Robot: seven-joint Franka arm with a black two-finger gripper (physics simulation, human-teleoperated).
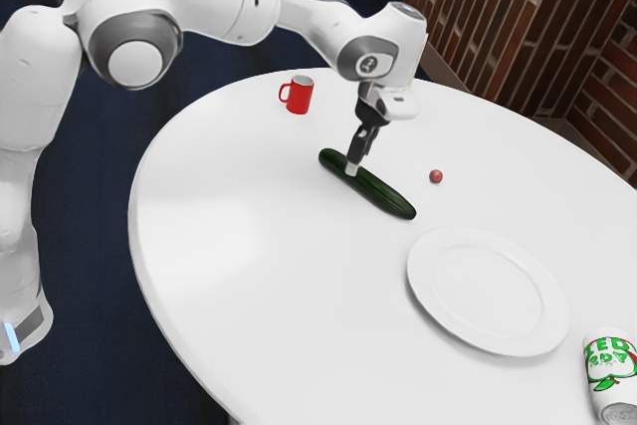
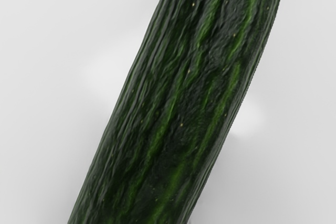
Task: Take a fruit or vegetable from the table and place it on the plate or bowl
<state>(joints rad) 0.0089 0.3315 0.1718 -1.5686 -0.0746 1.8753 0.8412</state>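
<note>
In the exterior view, our gripper [image 1: 353, 167] is down on the cucumber [image 1: 379, 190] mid-table [image 1: 249, 276]; we cannot tell whether it is clamped. A red mug [image 1: 298, 94] sits by the far edge, a small red ball [image 1: 435, 176] is beside the cucumber, and the plate [image 1: 488, 291] and a printed cup [image 1: 609, 370] are toward the near edge.

In the wrist view, the cucumber's [image 2: 184, 114] ridged, streaked skin shows close beneath our hand.
</note>
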